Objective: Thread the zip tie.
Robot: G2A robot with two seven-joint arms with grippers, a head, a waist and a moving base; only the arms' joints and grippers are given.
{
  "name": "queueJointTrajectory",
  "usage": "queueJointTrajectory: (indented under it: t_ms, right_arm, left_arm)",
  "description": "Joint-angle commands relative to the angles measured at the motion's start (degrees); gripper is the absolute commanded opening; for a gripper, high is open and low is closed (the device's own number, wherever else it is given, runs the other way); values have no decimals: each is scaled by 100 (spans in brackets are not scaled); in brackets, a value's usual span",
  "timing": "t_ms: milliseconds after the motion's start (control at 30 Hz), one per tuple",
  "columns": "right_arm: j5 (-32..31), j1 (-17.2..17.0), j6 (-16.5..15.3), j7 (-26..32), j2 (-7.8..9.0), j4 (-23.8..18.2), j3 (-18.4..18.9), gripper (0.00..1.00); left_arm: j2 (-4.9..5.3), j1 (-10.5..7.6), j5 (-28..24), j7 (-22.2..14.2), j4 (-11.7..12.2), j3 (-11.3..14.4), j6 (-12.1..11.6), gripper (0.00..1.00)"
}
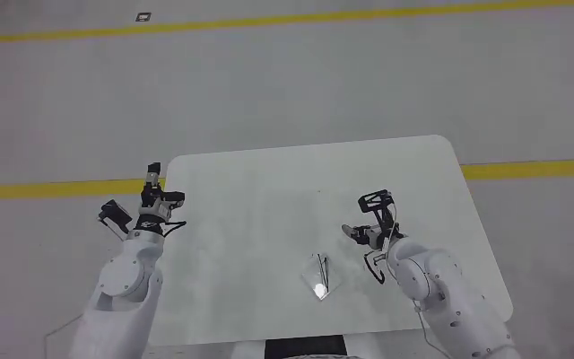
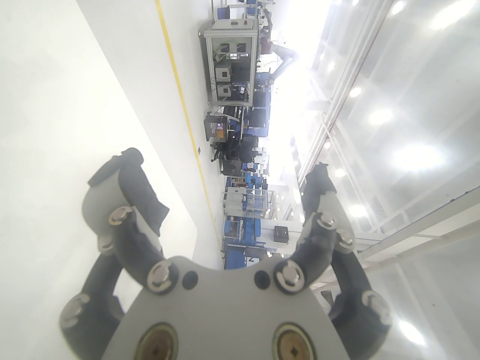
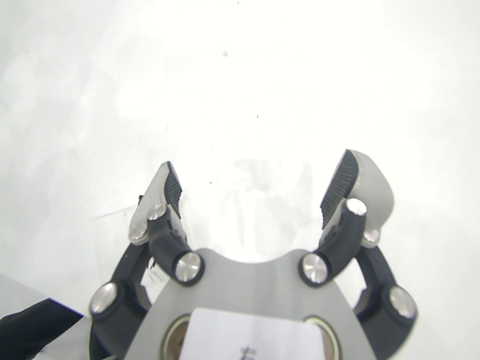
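Note:
A small clear bag (image 1: 321,276) with dark zip ties inside lies flat on the white table (image 1: 269,197), near its front edge. My right gripper (image 1: 366,215) (image 3: 258,177) hovers open over the table, right of the bag and a little farther back, with nothing between its ribbed pads (image 3: 337,185). My left gripper (image 1: 148,193) (image 2: 225,177) is at the table's left edge, far from the bag. It is open and empty, and tilted on its side so that the room shows between its fingers (image 2: 123,185).
The tabletop is bare apart from the bag. Its rounded left edge (image 2: 123,87) runs close beside my left gripper. Grey floor with yellow lines (image 1: 269,20) surrounds the table. Racks and machines (image 2: 232,69) stand far off in the room.

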Motion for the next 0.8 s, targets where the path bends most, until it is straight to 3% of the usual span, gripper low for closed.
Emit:
queueJointTrajectory:
  t_ms: [0, 267, 367, 700, 767]
  right_arm:
    - [-409, -54, -44, -72, 8, -40, -97, 100]
    - [-1855, -180, 251, 654, -37, -331, -815, 100]
    - [-1961, -119, 157, 902, -73, -357, -1045, 100]
    - [-1961, -111, 138, 917, -76, -361, -1062, 100]
    - [-1919, -100, -94, 857, -71, -451, -1091, 100]
  left_arm:
    - [0, 0, 0, 0, 0, 0, 0, 100]
    - [0, 0, 0, 0, 0, 0, 0, 100]
    - [0, 0, 0, 0, 0, 0, 0, 100]
    - [0, 0, 0, 0, 0, 0, 0, 100]
    - [0, 0, 0, 0, 0, 0, 0, 100]
